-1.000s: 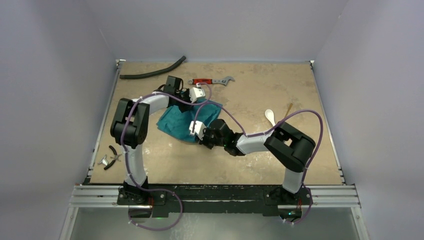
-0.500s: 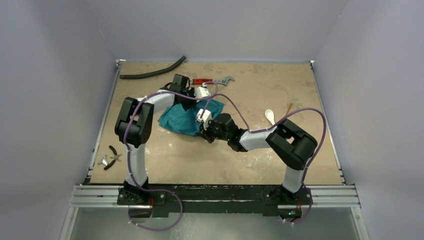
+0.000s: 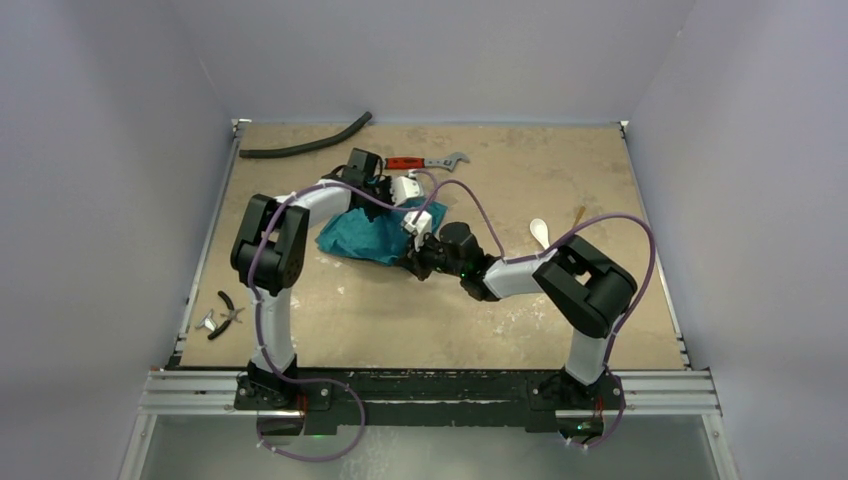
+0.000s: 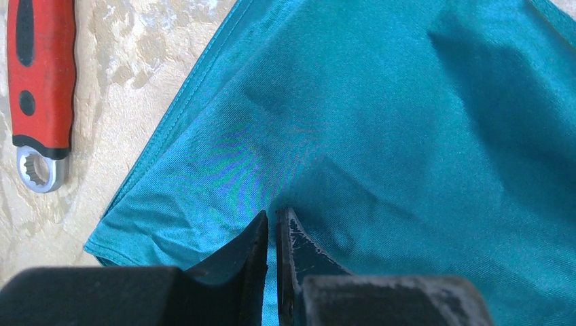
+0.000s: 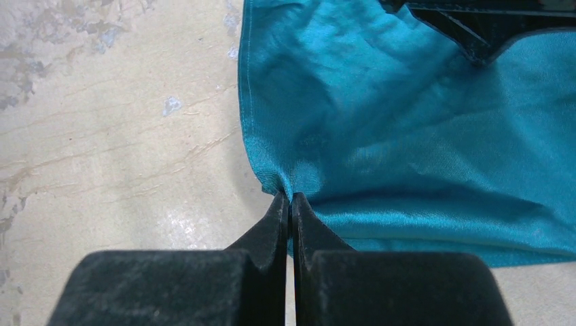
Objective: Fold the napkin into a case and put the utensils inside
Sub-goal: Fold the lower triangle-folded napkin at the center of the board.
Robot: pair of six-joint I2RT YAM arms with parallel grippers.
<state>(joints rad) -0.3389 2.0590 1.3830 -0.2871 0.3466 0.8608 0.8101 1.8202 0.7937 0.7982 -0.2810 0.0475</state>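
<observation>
Seen from above, small black-handled pliers (image 3: 225, 312) lie at the far left edge of the tan mottled tabletop (image 3: 620, 310), a little below mid-frame. A long curved black rubber hose (image 3: 305, 143) lies across the upper left. Right of the hose, in the upper middle, a red-handled metal wrench (image 3: 410, 162) lies flat, with my left wrist close below it.

The soft teal-green cloth napkin (image 3: 355, 238) lies rumpled on the table just left of centre, not shaped into any pocket. My left gripper (image 4: 276, 221) is down on its upper right part. In my left wrist view the two black fingers stand almost together with only a thin slit between them. Creases in the cloth run out from their tips, so I have a small pinch of the napkin there. In that same view the wrench runs down the left edge on bare table, beside the napkin's hem but apart from it.

My right gripper (image 5: 291, 200) is at the napkin's lower right edge. In my right wrist view its jaws are pressed tight together on the hemmed edge and the cloth puckers into the tips, with bare table filling the left half of the frame.

Further right in the overhead view, a small white plastic spoon (image 3: 540, 232) lies on bare table. A slim tan wooden utensil (image 3: 577, 218) lies just right of it, and both are well apart from the napkin
</observation>
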